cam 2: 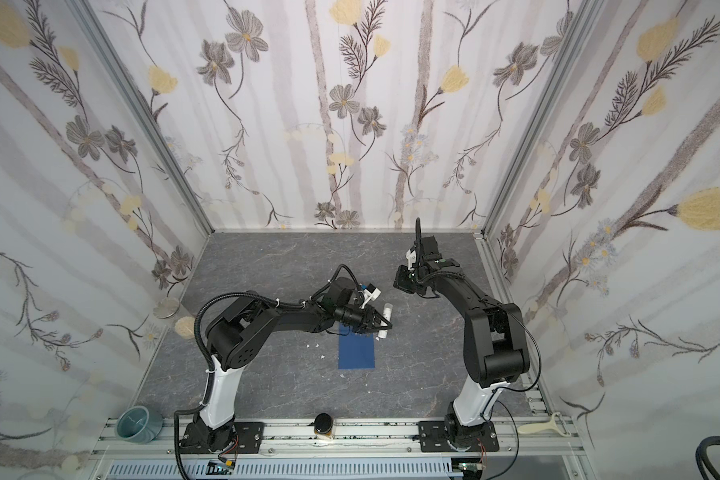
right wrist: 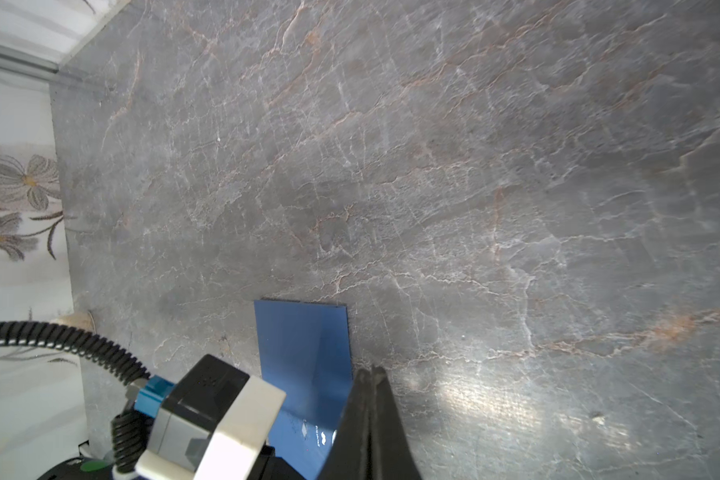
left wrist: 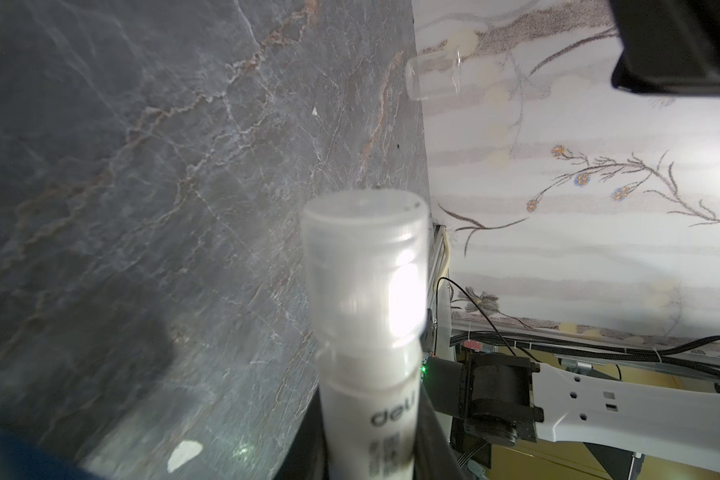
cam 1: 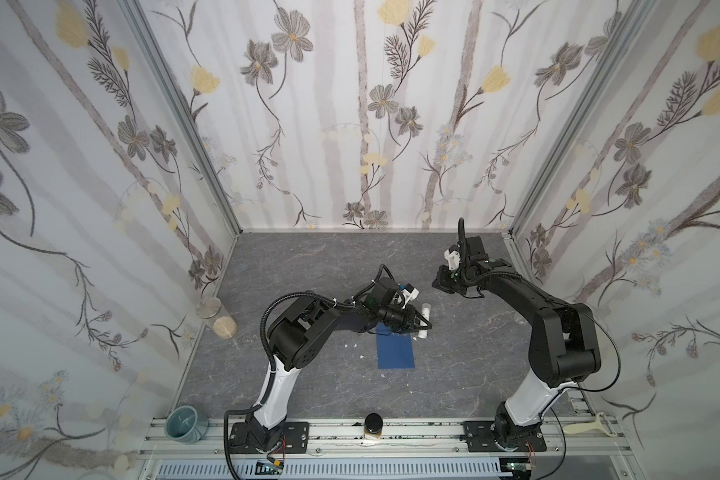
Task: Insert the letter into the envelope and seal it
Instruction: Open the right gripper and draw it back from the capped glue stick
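Observation:
The dark blue envelope [cam 1: 395,353] [cam 2: 356,353] lies flat mid-table, its far end under my left gripper. In the right wrist view the envelope [right wrist: 304,345] shows a crease and small pale marks. The letter is out of view. My left gripper [cam 1: 418,322] [cam 2: 379,322] [left wrist: 371,449] is shut on a white glue stick [cam 1: 425,311] [left wrist: 366,399], which has a translucent cap [left wrist: 364,274] on it. My right gripper [cam 1: 443,284] [cam 2: 404,282] [right wrist: 371,372] hangs shut and empty above the table, behind and to the right of the envelope.
A glass jar [cam 1: 217,318] stands at the left wall, and a teal cup [cam 1: 186,422], a dark-lidded jar [cam 1: 374,424] and a pale peeler [cam 1: 595,426] sit on the front rail. Small white scraps [cam 1: 352,345] lie left of the envelope. A clear cup [left wrist: 433,79] sits near the right wall.

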Controlling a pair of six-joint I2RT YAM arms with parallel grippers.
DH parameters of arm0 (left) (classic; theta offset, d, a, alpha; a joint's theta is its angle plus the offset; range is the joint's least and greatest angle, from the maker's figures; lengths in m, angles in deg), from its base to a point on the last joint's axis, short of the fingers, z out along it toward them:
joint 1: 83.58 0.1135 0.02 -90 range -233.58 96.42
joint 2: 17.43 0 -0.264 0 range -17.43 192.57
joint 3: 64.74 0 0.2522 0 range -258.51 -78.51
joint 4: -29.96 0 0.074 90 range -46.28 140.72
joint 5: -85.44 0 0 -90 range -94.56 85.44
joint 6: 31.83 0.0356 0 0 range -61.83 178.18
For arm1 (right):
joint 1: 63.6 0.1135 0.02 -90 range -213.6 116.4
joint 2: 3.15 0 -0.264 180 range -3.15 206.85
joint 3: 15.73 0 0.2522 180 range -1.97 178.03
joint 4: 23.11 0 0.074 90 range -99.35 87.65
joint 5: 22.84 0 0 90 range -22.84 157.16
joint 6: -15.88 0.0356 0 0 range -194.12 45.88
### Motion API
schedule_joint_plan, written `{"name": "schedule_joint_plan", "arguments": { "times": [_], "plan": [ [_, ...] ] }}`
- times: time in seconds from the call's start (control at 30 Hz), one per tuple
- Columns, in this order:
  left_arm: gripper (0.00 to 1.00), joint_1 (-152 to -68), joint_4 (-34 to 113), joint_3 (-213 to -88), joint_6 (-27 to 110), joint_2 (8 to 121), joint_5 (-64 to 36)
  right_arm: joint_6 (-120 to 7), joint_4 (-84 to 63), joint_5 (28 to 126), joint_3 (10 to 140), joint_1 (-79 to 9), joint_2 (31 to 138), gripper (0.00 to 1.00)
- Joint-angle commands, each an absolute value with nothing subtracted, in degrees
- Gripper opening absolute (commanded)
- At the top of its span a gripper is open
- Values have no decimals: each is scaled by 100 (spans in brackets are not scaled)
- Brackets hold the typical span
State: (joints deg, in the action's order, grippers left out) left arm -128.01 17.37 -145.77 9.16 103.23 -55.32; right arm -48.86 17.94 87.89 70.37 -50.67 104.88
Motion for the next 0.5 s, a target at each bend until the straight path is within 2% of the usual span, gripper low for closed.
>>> {"name": "schedule_joint_plan", "arguments": {
  "times": [0.0,0.47],
  "plan": [
    [0,-12797,1577,-14631,984,10273,-5519,-5052,1721,8948,6969,-4979,10515,0],
    [0,-12795,1594,-14662,984,10291,-5467,-4960,1605,8996,6468,-4822,10304,0]
  ]
}}
